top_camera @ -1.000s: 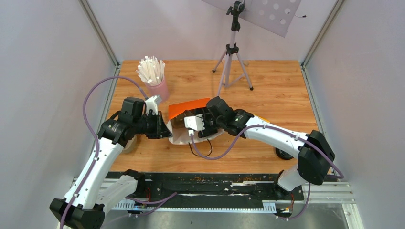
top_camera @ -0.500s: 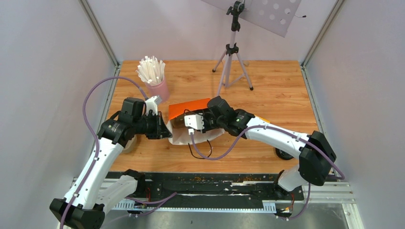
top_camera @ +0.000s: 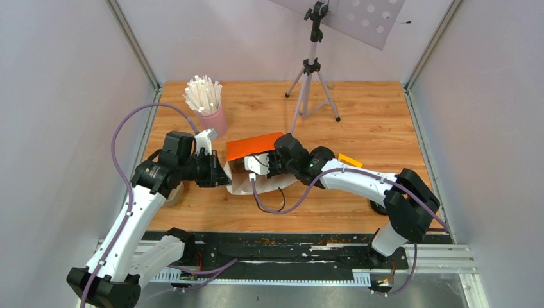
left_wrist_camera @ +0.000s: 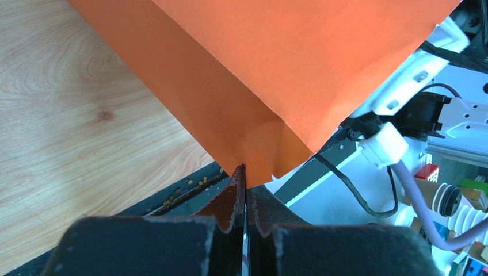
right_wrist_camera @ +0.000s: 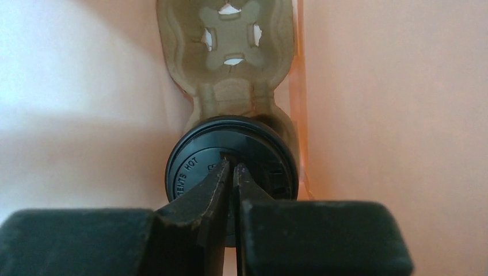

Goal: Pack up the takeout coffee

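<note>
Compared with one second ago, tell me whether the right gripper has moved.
Yes. The right gripper has shifted slightly and closed inside the orange bag.

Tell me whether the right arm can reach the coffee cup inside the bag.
Probably yes: the left claw pinches the edge of the orange bag, holding its mouth open, and the right claw sits inside at the cup's black lid.

We read this as a robotics lab cell, not a home or shop: wood-grain table (top_camera: 378, 128) boxed in by plain white panels (top_camera: 58, 128), two arms bolted to a metal rail (top_camera: 442, 256), tripod (top_camera: 312, 83) under a perforated board (top_camera: 362, 16), loose purple cabling (top_camera: 117, 140).
</note>
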`<state>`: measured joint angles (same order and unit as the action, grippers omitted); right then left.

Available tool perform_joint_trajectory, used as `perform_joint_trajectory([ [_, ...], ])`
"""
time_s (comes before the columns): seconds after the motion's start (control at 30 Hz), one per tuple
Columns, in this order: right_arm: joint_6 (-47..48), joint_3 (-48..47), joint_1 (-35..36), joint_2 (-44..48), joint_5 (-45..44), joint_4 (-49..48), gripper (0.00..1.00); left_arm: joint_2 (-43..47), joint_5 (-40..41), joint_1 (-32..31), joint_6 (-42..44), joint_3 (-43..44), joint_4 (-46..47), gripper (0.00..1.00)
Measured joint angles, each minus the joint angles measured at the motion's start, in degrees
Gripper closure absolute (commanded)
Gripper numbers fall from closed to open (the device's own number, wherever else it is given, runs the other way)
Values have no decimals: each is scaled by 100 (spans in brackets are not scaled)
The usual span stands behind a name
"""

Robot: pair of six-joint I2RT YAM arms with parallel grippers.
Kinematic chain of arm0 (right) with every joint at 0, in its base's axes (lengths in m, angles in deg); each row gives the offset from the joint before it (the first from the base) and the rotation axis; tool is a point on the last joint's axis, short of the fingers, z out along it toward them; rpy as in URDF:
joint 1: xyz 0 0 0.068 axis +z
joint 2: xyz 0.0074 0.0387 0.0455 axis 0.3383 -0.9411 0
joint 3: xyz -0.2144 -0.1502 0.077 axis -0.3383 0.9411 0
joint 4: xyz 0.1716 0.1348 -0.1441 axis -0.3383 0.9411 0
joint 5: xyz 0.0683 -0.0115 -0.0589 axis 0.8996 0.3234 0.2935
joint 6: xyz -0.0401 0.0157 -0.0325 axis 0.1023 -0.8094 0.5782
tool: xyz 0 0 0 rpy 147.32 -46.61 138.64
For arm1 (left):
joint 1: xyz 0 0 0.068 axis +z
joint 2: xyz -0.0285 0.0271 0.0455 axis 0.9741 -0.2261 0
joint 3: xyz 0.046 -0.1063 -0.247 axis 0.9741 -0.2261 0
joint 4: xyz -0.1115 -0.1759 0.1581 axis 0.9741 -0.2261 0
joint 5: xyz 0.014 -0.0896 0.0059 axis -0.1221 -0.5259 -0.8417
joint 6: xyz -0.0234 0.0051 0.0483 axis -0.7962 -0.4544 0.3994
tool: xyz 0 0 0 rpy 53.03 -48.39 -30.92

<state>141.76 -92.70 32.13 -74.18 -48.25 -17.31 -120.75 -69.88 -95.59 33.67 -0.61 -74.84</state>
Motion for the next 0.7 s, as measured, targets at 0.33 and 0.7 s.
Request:
perform_joint_trajectory([
  [0.33,-7,203,-26,-179,-299,-595,95,0,-46,0,-37,-9,85,98],
  [0.7,-63,219,-166,-328,-568,-931,94,-2,-46,0,-39,-11,127,98],
])
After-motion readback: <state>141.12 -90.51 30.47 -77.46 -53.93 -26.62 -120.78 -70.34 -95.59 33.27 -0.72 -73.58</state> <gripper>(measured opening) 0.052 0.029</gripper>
